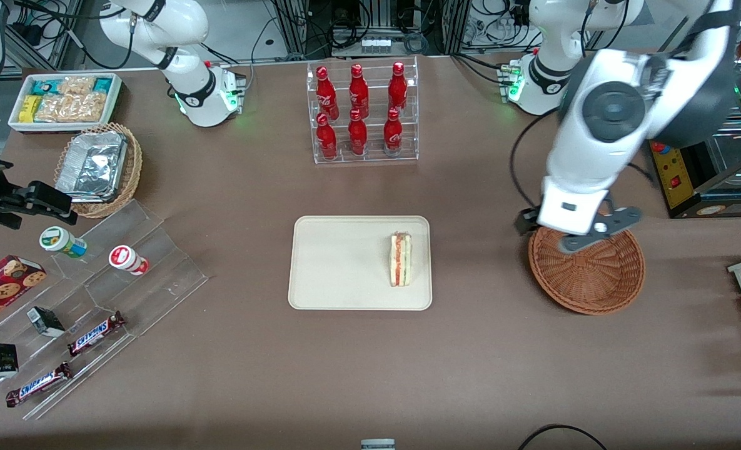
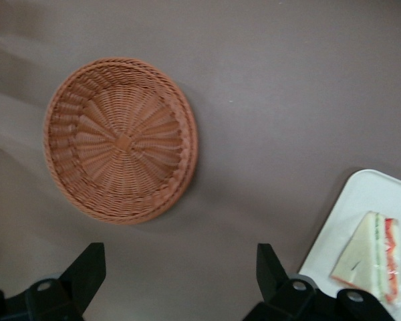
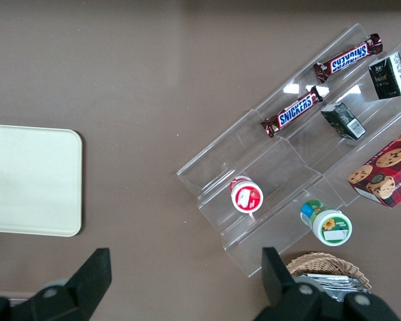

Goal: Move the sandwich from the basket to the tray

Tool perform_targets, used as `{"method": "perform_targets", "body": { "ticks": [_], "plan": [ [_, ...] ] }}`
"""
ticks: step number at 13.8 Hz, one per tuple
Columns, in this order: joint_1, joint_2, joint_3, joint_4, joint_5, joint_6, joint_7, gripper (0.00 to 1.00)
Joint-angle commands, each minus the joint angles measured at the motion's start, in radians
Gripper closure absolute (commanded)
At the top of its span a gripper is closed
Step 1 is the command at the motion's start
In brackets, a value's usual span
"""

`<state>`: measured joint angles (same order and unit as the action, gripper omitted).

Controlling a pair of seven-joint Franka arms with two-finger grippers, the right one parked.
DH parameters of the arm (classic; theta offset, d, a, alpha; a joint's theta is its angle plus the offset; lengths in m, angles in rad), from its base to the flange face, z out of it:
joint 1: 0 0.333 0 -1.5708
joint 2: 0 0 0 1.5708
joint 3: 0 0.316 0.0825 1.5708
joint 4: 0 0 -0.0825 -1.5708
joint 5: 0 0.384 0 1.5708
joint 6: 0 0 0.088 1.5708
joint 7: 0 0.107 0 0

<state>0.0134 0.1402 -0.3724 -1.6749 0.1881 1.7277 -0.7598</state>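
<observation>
Sandwich (image 1: 401, 259) on tray (image 1: 339, 262), basket (image 1: 589, 269) bare.
Gripper (image 2: 180, 277) hovers above the basket's rim, fingers (image 2: 87, 271) spread wide, grasping nothing.

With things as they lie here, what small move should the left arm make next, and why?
Probably just lift clear and retreat. The triangular white-bread sandwich already lies on the cream rectangular tray, the round reddish-brown wicker basket holds nothing, and the left gripper, jaws open and holding nothing, hangs above the basket's rim, so nothing seems left to carry.
</observation>
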Motion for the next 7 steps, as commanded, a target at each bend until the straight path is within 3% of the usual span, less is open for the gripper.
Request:
{"method": "perform_targets", "body": {
  "ticks": [1,5,7],
  "plan": [
    [0.112,-0.086,-0.01,-0.037,-0.07,-0.029,0.164,0.0],
    [0.262,-0.189,-0.003,-0.036,-0.163,-0.123,0.445,0.0],
    [0.228,-0.237,0.109,-0.037,-0.179,-0.16,0.552,0.0]
  ]
}}
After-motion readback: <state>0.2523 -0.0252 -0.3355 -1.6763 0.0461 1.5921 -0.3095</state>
